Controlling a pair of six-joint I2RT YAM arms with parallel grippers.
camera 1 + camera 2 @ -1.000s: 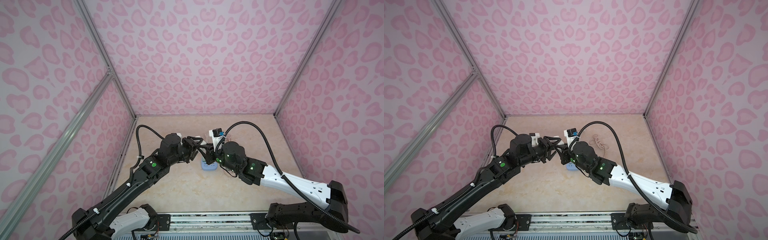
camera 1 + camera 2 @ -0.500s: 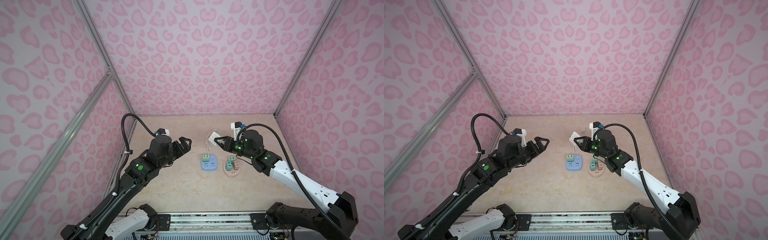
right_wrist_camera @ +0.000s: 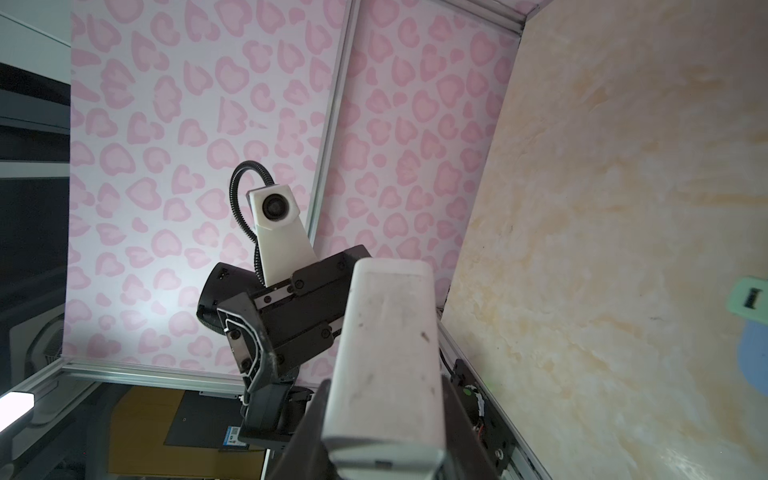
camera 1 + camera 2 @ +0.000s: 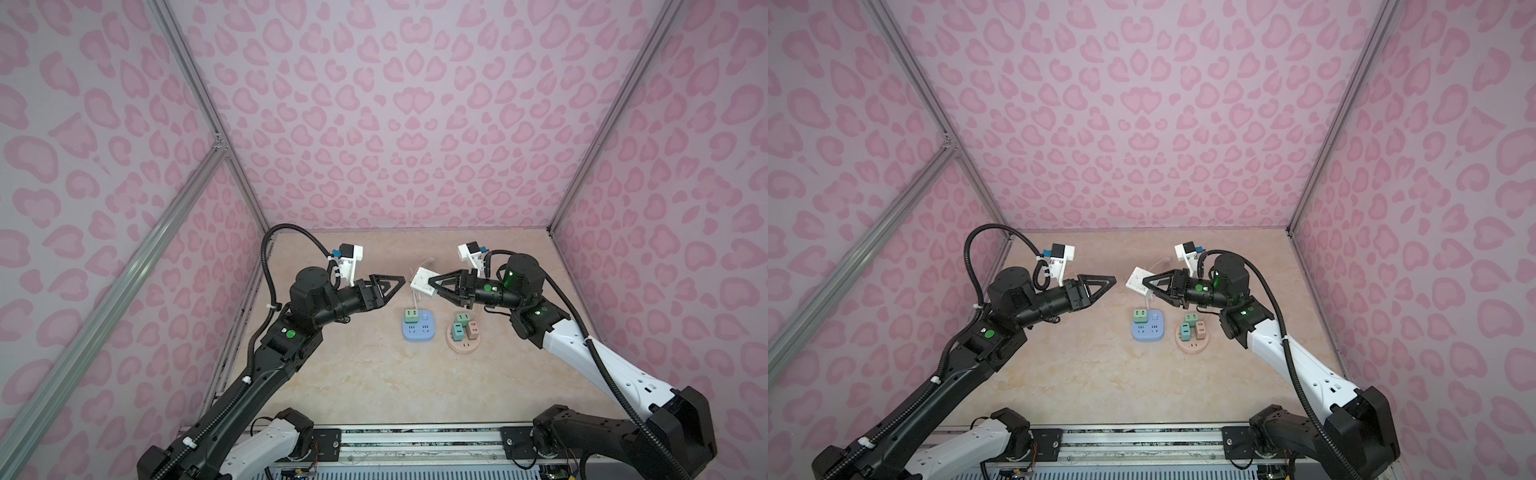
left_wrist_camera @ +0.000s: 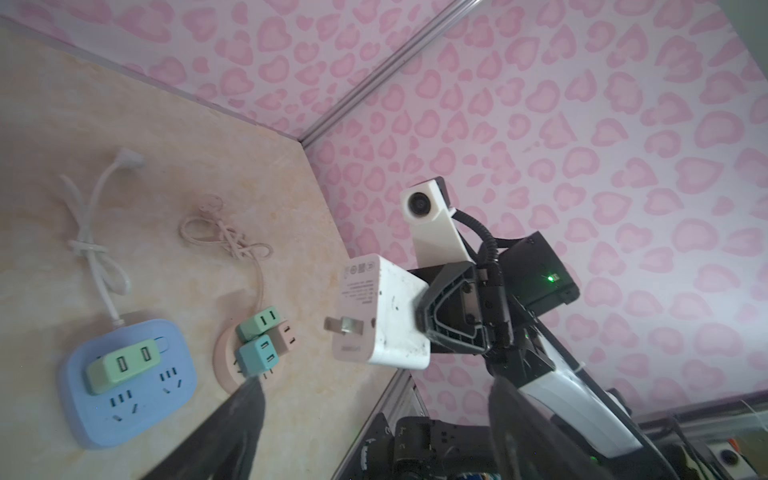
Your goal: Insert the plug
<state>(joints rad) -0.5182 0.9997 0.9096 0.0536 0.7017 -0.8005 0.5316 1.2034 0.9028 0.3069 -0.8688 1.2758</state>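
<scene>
Plug (image 4: 423,282) — a white block charger — is clamped in the right gripper (image 4: 434,286), raised off the table (image 4: 374,374), its far end sticking out past the fingertips. In the left wrist view a metal prong (image 5: 343,326) shows on the face turned away from that gripper, pointing sideways, not down. Facing it, just beyond the plug, the left gripper (image 4: 399,284) hangs with jaws spread wide, holding nothing. Below and between the two grippers lie a blue power strip (image 4: 430,323), carrying one green adapter (image 4: 411,316), and a round pink socket (image 4: 465,347) crowded with three small adapters.

The step in hand looks like carrying, with insertion not yet begun. The next move likely calls for closing the left gripper on the plug to take it over from the right; the blue strip shows two free outlets. A second prong is hard to make out. The plug blocks the lower middle of the right wrist view, and the strip is cut off at that view's edge.
</scene>
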